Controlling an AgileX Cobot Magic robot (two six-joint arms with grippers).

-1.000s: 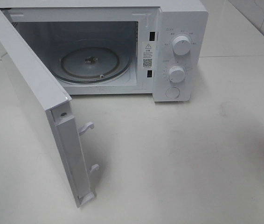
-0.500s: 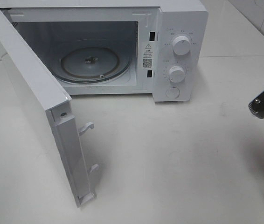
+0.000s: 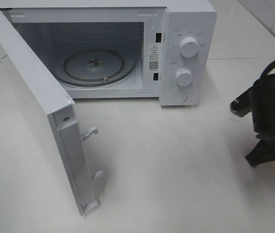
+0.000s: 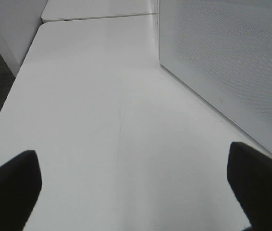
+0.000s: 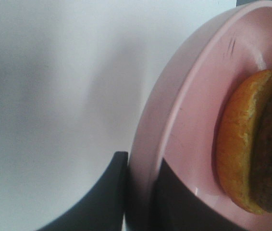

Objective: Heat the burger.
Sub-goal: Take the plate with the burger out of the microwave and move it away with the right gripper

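Right arm now further into frame vs earlier. Right gripper (image 5: 141, 192): fingers clamped on pink plate (image 5: 184, 120) rim; burger (image 5: 251, 149) on plate, beyond fingertips. Left gripper (image 4: 131, 185): fingers apart, empty. Keep plate level toward open microwave (image 3: 103, 58).

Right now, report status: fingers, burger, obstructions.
Right gripper shut on pink plate rim, burger aboard. Left gripper open, empty. Microwave door open, turntable bare.

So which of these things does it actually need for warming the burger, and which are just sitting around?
Needed:
burger
pink plate under it, pinched at the rim by the right gripper
microwave, door open, glass turntable bare

Just there:
left gripper, open over the white table, holding nothing
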